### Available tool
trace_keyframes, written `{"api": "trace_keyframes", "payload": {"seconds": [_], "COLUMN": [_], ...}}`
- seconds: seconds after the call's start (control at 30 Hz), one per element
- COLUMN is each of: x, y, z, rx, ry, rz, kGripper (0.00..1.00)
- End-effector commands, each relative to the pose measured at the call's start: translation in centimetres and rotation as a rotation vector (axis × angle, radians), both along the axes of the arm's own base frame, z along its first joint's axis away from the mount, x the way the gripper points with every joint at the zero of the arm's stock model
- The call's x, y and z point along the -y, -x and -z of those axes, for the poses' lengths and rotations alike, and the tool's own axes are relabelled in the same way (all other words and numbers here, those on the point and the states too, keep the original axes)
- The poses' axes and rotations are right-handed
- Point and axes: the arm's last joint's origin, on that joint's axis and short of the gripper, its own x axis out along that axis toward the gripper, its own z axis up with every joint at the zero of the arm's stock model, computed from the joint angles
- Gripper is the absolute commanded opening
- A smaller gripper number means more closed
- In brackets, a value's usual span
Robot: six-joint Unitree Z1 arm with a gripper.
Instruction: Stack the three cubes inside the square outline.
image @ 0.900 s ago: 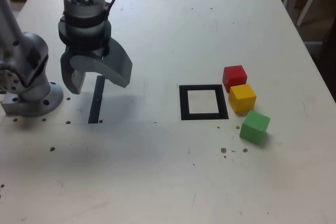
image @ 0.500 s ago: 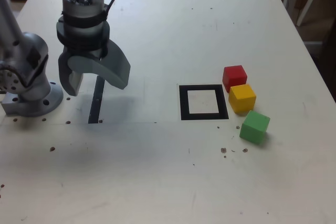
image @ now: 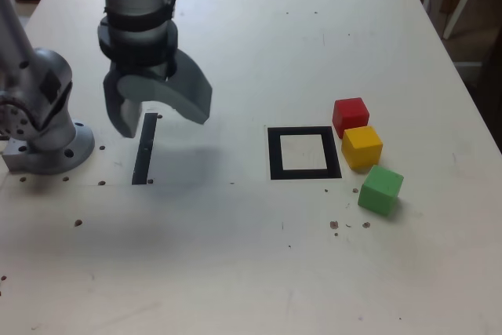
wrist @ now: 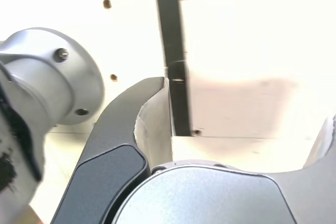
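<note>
Exterior view first: the gripper (image: 157, 115) has shifted toward the view's right and a touch higher than a moment ago, jaws spread wide with nothing between them. It hangs over the top end of the strip (image: 143, 149), well apart from the cubes. The arm's base (image: 43, 127) sits at the view's left edge of the table (image: 235, 256).

Nothing else has moved. The outline (image: 304, 153) lies flat near the middle, a thick black frame with a pale centre and nothing inside it. To its right in this view the three cubes run in a slanted line: the red cube (image: 350, 115) farthest back, the yellow cube (image: 361, 147) touching it and just beside the outline's corner, the green cube (image: 380, 189) nearest the camera, a little apart from the yellow and turned at an angle.

On the wrist view, the strip (wrist: 173, 51) shows between the parted fingers (wrist: 113, 145); no cube is in sight there.
</note>
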Motion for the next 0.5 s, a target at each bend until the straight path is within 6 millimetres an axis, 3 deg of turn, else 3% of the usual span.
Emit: {"api": "trace_keyframes", "payload": {"seconds": [0.0,0.47], "x": [0.1,0.2], "y": [-1.2,-9.8], "z": [-0.7,-4.1], "rx": [0.006,0.048], "ry": [-0.007,-0.022], "rz": [-0.001,-0.038], "kGripper": [0.99,0.99]}}
